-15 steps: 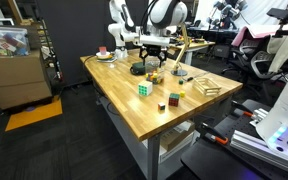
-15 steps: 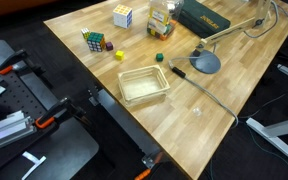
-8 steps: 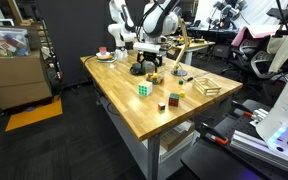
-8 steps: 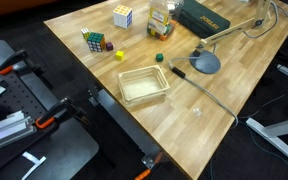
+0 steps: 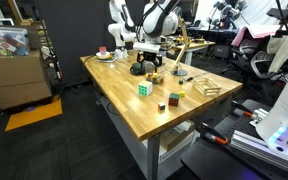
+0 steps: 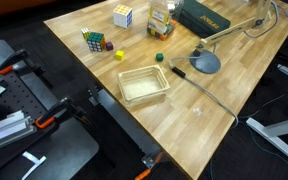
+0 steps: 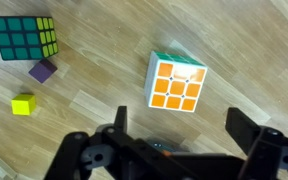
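Rubik's cube [image 7: 176, 83] just ahead of wide-open gripper [image 7: 179, 128], not held; wooden tray [image 6: 144, 85] well apart.

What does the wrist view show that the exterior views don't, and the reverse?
Only the wrist view: the open tool close up. Only the exterior views: the clear container, black round base and green block. Shared: the white-edged cube, the dark cube, the yellow block, the small purple block, the wooden table.
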